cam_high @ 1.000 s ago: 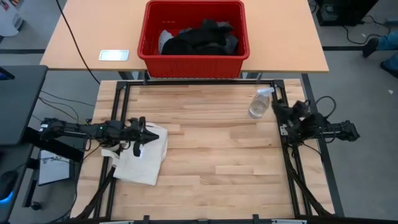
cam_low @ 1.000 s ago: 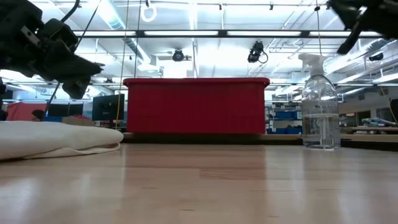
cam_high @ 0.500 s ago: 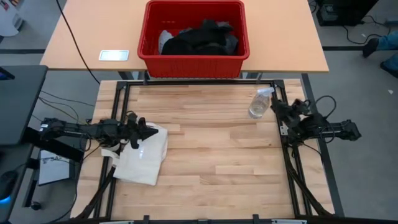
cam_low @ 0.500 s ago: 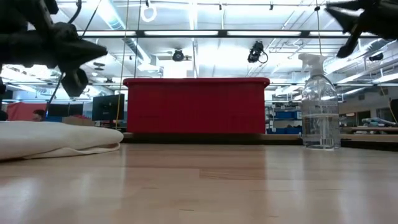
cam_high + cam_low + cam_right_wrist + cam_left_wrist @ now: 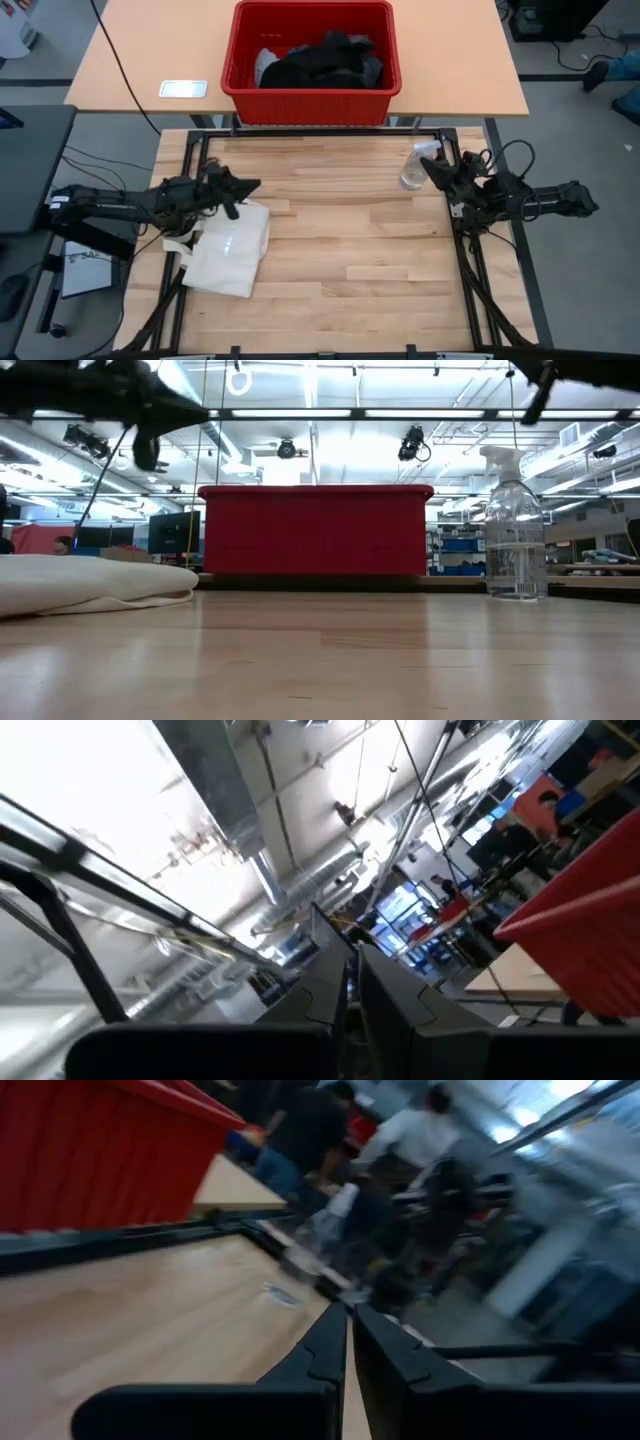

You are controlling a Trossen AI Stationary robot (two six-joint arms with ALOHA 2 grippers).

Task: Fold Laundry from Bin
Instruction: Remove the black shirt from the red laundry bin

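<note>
The left gripper (image 5: pixel 250 184) hangs in the air above the left part of the wooden table (image 5: pixel 340 240), its two fingers (image 5: pixel 325 1345) pressed together with only a thin slit between them and nothing held. It points toward the middle of the table, with its tip just past the far edge of a cream cloth bag (image 5: pixel 228 250) that lies flat on the wood below it. From table height the same arm shows as a dark shape high up on the left, well clear of the bag (image 5: pixel 80 582).

The right gripper (image 5: pixel 426 165) is raised over the right edge of the table, its fingers (image 5: pixel 320 970) also closed on each other and empty. Its tip sits just beside a clear spray bottle (image 5: pixel 417 166) that stands upright near the far right corner; I cannot tell whether the two touch.

Beyond the wooden table, on a lighter tabletop (image 5: pixel 130 60), stands the red bin (image 5: pixel 312 100). The laundry (image 5: pixel 325 62) is piled inside it, mostly black and dark grey, with a lighter grey piece at the left side of the heap. A small white card (image 5: pixel 183 89) lies on that tabletop to the left of the bin. People stand in the room behind, seen blurred from the left wrist.
</note>
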